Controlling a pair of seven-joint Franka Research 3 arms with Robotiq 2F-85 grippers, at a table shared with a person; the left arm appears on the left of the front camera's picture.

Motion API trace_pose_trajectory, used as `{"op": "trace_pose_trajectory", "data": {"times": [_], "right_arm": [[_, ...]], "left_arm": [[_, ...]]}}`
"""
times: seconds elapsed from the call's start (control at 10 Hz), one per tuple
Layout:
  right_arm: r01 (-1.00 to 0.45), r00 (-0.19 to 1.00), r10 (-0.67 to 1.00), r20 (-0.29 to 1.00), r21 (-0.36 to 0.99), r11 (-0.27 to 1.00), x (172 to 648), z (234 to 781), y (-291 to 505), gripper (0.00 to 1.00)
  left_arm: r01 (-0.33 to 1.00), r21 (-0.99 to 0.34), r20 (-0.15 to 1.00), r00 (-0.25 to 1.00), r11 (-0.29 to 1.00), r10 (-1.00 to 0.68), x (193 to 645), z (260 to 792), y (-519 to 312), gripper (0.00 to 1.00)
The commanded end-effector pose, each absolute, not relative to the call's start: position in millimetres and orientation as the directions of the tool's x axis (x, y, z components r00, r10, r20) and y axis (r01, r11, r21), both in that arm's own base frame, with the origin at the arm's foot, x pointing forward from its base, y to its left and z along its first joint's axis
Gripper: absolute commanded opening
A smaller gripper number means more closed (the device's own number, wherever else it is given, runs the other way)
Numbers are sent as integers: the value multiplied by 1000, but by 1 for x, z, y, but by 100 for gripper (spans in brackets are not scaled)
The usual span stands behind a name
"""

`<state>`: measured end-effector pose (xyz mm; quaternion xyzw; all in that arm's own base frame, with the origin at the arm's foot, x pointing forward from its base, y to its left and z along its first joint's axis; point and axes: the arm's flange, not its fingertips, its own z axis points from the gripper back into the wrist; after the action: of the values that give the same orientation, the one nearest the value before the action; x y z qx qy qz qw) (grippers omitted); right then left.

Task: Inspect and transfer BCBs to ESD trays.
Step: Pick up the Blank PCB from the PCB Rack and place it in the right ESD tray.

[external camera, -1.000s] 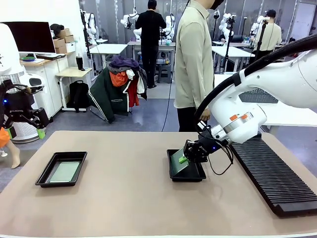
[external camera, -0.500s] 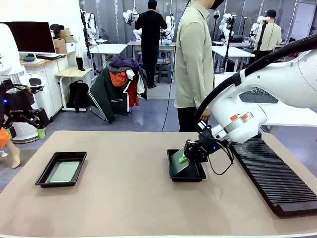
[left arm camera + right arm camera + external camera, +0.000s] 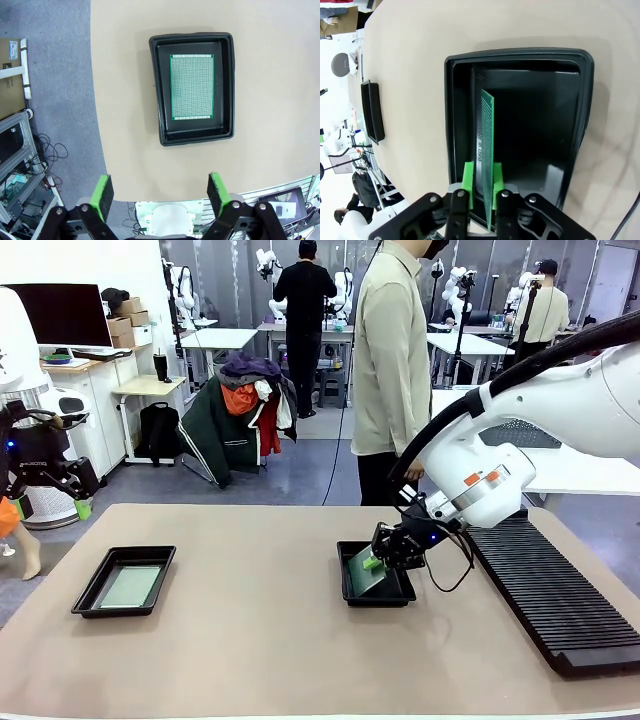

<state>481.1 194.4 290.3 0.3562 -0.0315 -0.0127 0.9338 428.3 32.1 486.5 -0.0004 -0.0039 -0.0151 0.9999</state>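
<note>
My right gripper (image 3: 383,553) (image 3: 482,182) hangs low over the right ESD tray (image 3: 377,600) (image 3: 545,125). A green BCB (image 3: 365,573) (image 3: 485,130) stands tilted between its green pads, its far edge down inside the tray. The pads stand slightly apart, so the board leans rather than being clamped. The left ESD tray (image 3: 92,590) (image 3: 227,90) holds another BCB (image 3: 130,586) (image 3: 191,87) lying flat. My left gripper (image 3: 50,502) (image 3: 160,192) is open and empty, raised high off the table's left end, looking straight down on that tray.
A long black ribbed rack (image 3: 560,590) lies along the table's right side. A person (image 3: 390,360) stands at the far edge behind the right tray. The floor and a metal frame (image 3: 20,150) lie beyond the table's left end.
The right gripper's pads have parted a little. The BCB has dropped lower and leans flatter into the right tray. The left arm has not moved.
</note>
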Motion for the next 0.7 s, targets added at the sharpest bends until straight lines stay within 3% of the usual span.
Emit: {"op": "trace_pose_trajectory", "data": {"times": [0.0, 0.1, 0.2, 0.3, 0.4, 0.5, 0.6], "right_arm": [[18, 996, -65, 56, 605, 796, 478, 308, 204, 42], [20, 996, -65, 58, 574, 818, 477, 315, 206, 39], [8, 996, -55, 69, 548, 836, 478, 321, 209, 59], [12, 996, -56, 73, 501, 865, 477, 329, 211, 56], [18, 996, -58, 74, 451, 892, 476, 340, 214, 78], [20, 995, -55, 81, 382, 924, 475, 353, 216, 75], [20, 995, -51, 88, 323, 946, 474, 365, 218, 97]], "left_arm": [[36, -1, 17, 999, 999, -36, 428, 485, 33, 100], [36, -1, 17, 999, 999, -36, 428, 485, 33, 100], [36, -1, 17, 999, 999, -36, 428, 485, 33, 100], [36, -1, 17, 999, 999, -36, 428, 485, 33, 100], [36, -1, 17, 999, 999, -36, 428, 485, 33, 100], [36, -1, 17, 999, 999, -36, 428, 485, 33, 100], [36, -1, 17, 999, 999, -36, 428, 485, 33, 100]]}}
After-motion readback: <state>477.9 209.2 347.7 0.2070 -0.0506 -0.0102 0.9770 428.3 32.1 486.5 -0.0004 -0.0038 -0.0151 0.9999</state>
